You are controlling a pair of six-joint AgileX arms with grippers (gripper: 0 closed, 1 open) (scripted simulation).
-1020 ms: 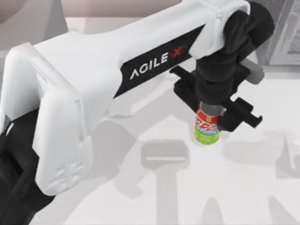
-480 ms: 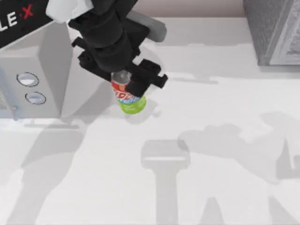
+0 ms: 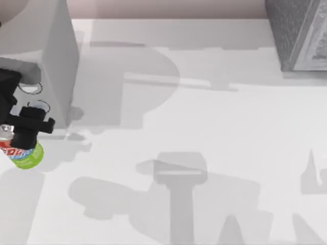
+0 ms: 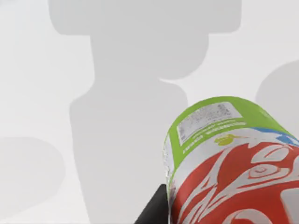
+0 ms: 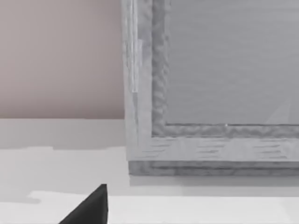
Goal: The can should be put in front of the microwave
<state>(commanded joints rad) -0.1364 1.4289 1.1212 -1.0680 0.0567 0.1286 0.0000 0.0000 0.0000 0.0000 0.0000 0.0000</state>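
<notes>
The can (image 3: 25, 154), with its red band and lime-green lower part, is at the table's far left, just in front of the microwave (image 3: 48, 56) and its two round dials (image 3: 31, 88). My left gripper (image 3: 18, 133) is shut on the can's upper part from above. In the left wrist view the can (image 4: 229, 158) looms large over the white table, with one black finger (image 4: 154, 211) beside it. Whether the can's base touches the table I cannot tell. My right gripper is off to the right, near the speckled box; one dark fingertip (image 5: 91, 207) shows in its wrist view.
A darker speckled grey box (image 3: 301, 33) with a pale panel stands at the back right corner, and it appears close up in the right wrist view (image 5: 210, 93). White table surface (image 3: 204, 127) stretches between the microwave and that box.
My left arm has swung left across the table with the can, from the middle, past the microwave's corner, to a spot in front of its dials.
</notes>
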